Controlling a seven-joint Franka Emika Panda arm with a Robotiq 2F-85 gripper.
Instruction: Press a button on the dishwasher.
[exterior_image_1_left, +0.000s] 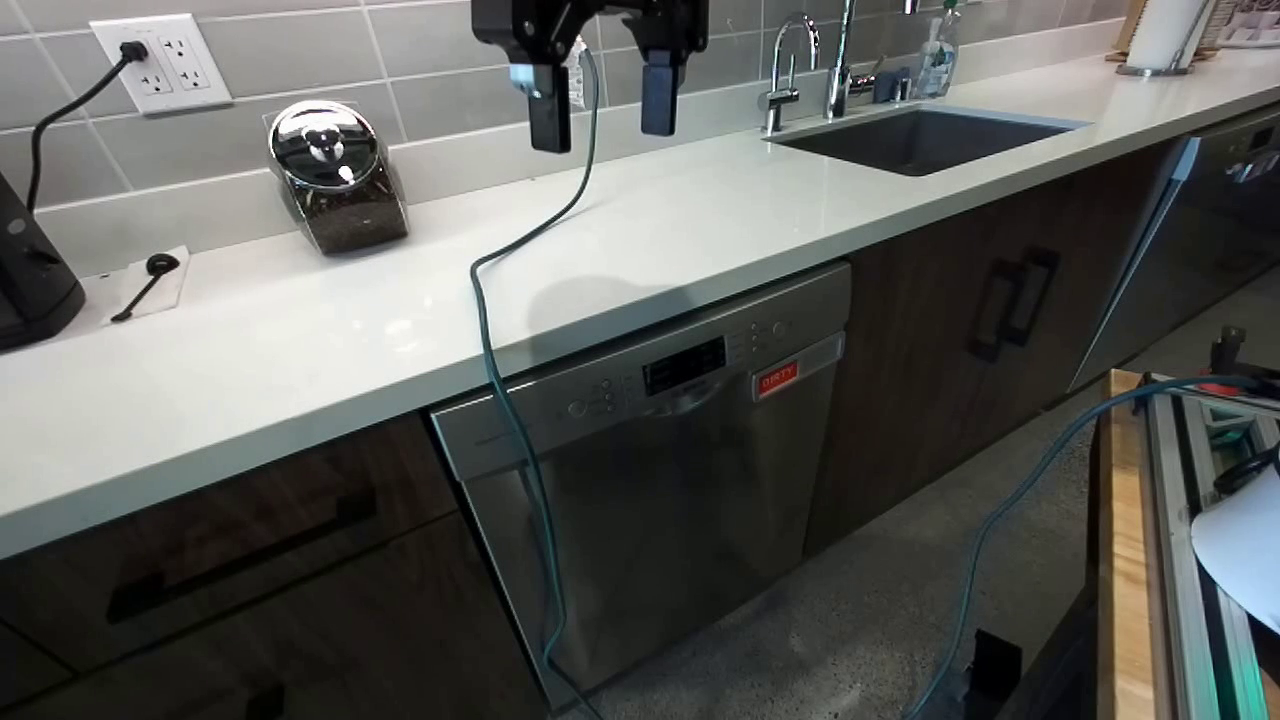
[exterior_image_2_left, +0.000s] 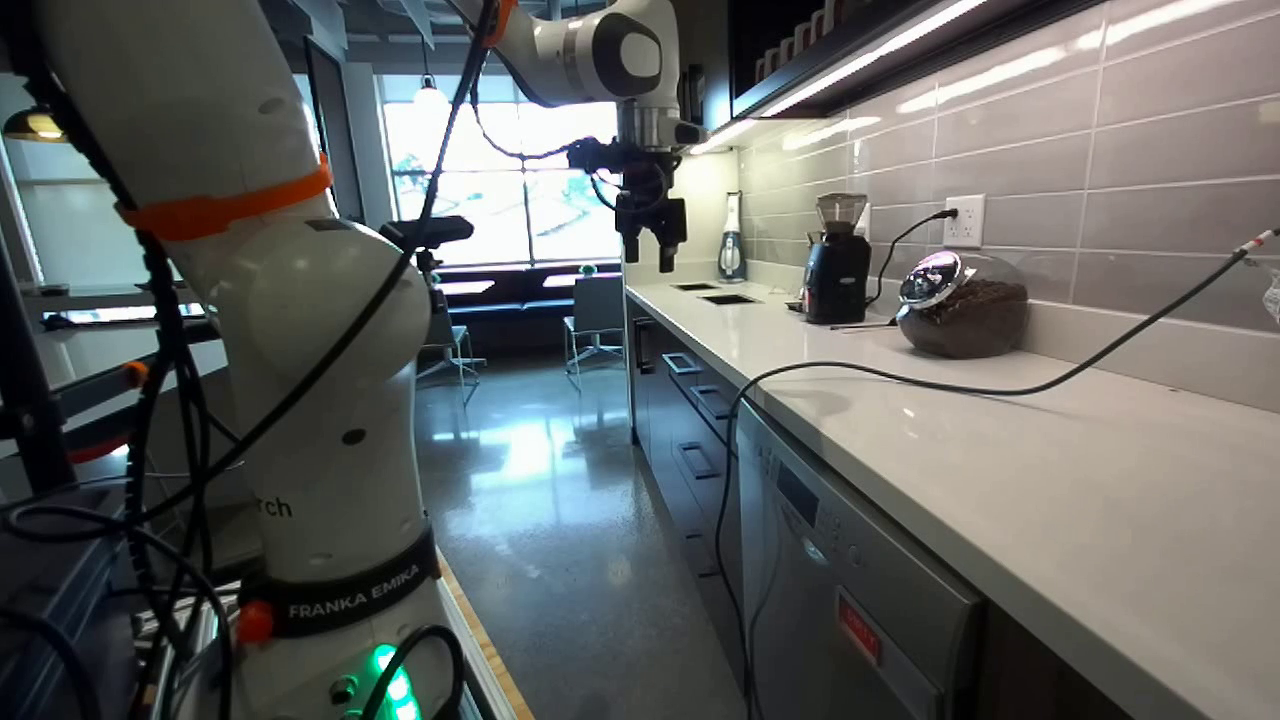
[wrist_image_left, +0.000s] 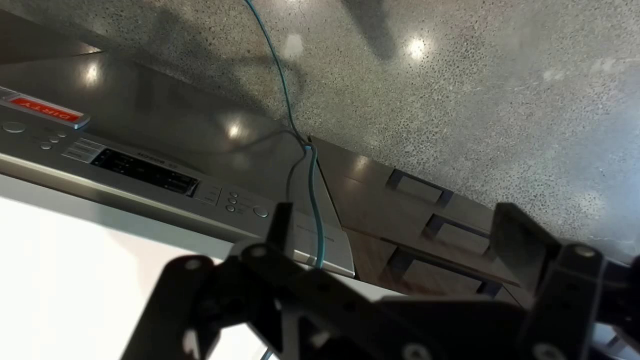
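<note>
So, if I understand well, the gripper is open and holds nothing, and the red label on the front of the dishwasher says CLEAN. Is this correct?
Not quite: the red label on the front of the dishwasher says DIRTY, as can be read in an exterior view. The gripper is indeed open and holds nothing.
</note>
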